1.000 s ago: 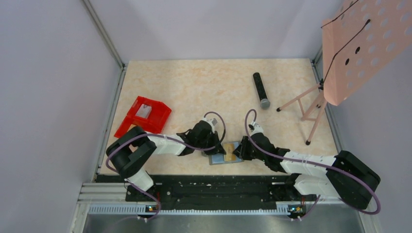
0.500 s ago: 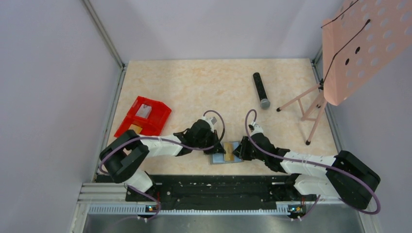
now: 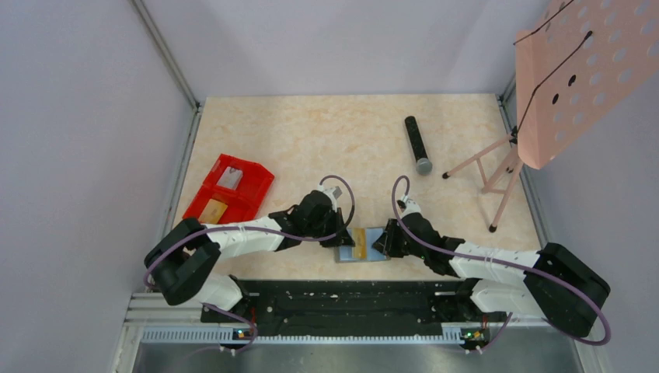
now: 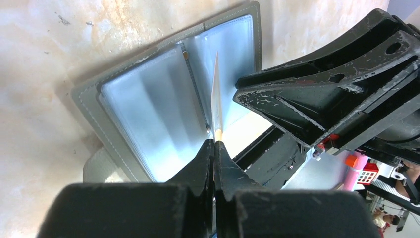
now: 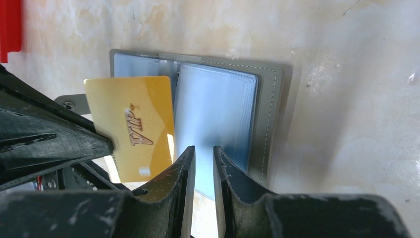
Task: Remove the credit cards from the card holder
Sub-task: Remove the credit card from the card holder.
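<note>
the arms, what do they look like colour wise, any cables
Both the left arm and right arm have bulky black joints, white forearm links and a looping purple cable. The left gripper and right gripper have black, white-scuffed wedge fingers.

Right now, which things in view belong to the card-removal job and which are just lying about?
In the job:
- card holder, lying open
- gold VIP card, pinched by the left tool
- right tool, part open at the holder's inner panel

Lying about:
- red bin
- black microphone
- pink music stand
</note>
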`<act>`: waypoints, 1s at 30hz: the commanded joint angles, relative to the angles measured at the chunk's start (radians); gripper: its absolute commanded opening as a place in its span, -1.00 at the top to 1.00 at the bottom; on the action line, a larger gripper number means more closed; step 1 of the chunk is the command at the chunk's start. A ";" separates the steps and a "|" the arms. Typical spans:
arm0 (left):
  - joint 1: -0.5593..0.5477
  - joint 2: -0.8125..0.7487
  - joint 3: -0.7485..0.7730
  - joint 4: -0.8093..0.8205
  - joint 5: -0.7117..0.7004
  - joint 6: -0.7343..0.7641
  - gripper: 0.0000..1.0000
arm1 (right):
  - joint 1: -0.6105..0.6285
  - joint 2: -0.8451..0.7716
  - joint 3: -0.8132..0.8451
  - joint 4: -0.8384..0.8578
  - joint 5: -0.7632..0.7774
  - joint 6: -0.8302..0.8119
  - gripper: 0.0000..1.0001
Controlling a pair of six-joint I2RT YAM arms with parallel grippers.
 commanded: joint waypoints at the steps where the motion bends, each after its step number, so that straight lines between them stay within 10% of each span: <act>1: 0.004 -0.063 0.017 -0.054 -0.011 0.035 1.00 | -0.008 -0.038 0.045 -0.102 0.009 -0.062 0.58; 18: 0.019 -0.310 0.095 -0.352 -0.035 0.211 1.00 | -0.013 -0.289 0.094 -0.038 -0.209 -0.242 0.16; 30: 0.019 -0.424 0.110 -0.390 0.241 0.375 1.00 | -0.032 -0.284 0.186 -0.008 -0.484 -0.334 -0.11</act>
